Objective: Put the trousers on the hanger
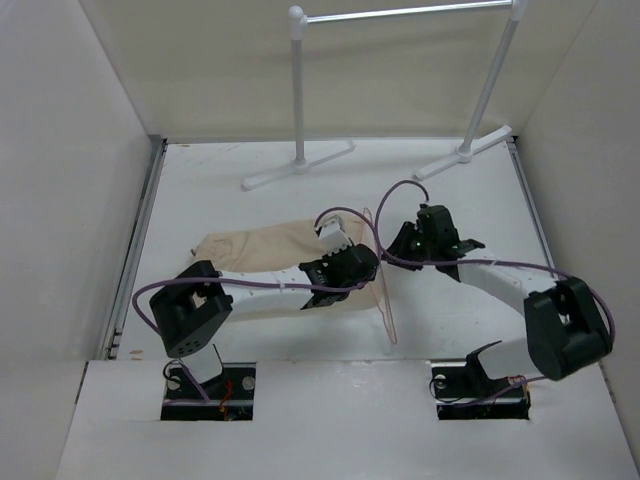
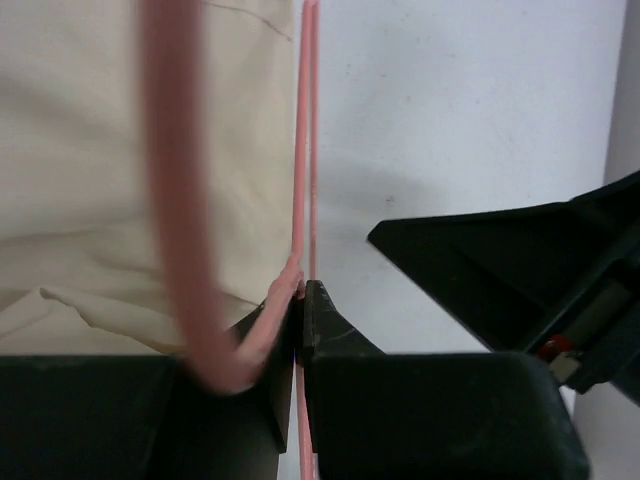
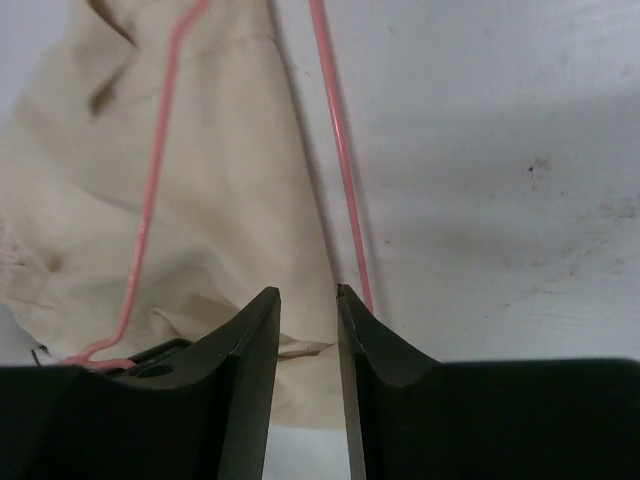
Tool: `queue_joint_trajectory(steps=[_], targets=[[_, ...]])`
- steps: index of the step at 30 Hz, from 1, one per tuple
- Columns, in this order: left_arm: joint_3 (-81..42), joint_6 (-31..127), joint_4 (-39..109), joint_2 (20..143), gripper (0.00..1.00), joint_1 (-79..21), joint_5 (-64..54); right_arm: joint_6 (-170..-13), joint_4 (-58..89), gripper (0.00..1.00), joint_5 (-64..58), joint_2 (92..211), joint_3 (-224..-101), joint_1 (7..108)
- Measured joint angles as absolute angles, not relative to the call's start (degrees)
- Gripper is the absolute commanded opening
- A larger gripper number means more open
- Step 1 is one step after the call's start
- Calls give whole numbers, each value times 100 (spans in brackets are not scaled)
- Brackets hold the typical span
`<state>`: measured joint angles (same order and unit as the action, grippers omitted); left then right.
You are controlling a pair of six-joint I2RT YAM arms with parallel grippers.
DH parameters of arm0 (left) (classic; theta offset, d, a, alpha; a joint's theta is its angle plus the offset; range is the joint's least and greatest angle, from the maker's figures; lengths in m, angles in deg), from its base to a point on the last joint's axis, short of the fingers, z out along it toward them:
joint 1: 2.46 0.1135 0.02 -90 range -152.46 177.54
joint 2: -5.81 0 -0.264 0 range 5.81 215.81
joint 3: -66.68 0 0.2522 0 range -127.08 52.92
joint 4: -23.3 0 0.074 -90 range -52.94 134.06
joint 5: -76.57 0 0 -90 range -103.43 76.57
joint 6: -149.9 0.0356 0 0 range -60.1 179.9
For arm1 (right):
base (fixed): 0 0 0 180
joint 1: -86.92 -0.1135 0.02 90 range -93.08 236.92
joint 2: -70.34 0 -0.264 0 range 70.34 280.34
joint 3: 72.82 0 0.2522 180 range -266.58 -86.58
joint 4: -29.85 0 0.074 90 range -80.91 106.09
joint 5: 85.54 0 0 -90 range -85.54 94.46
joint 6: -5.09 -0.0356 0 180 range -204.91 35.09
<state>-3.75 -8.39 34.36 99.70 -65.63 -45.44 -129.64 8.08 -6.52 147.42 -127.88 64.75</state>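
Observation:
The beige trousers lie crumpled on the white table left of centre, also filling the left of the left wrist view and the right wrist view. The thin pink hanger stands on edge at their right end. My left gripper is shut on the hanger wire, pinched at the jaw tips. My right gripper hovers just right of the hanger, open, with only cloth and table behind the gap. One hanger wire runs past its right finger.
A white tubular rack with a metal rail stands at the back of the table. White walls close in left, right and behind. The right gripper's black body sits close to the left jaws. Purple cables loop over both arms.

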Motion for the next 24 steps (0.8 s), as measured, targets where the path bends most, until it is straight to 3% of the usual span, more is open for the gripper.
queue_joint_trajectory(steps=[9, 17, 18, 21, 24], targets=[[-193, -527, 2697, 10394, 0, -6308, -4365, -12949, 1237, 42, -945, 15690, -12851, 6278], [-200, -332, 2658, 10394, 0, -6273, -4363, -13003, 1685, 55, -1162, 16304, -12993, 6247], [-202, -324, 2658, 10394, 0, -6273, -4365, -13025, 1781, 51, -1221, 16370, -13017, 6252], [-206, -295, 2664, 10394, 0, -6246, -4363, -13126, 2028, 20, -1407, 16516, -13022, 6241], [-204, -247, 2664, 10392, 0, -6209, -4354, -13342, 2203, 12, -1553, 16556, -12923, 6247]])
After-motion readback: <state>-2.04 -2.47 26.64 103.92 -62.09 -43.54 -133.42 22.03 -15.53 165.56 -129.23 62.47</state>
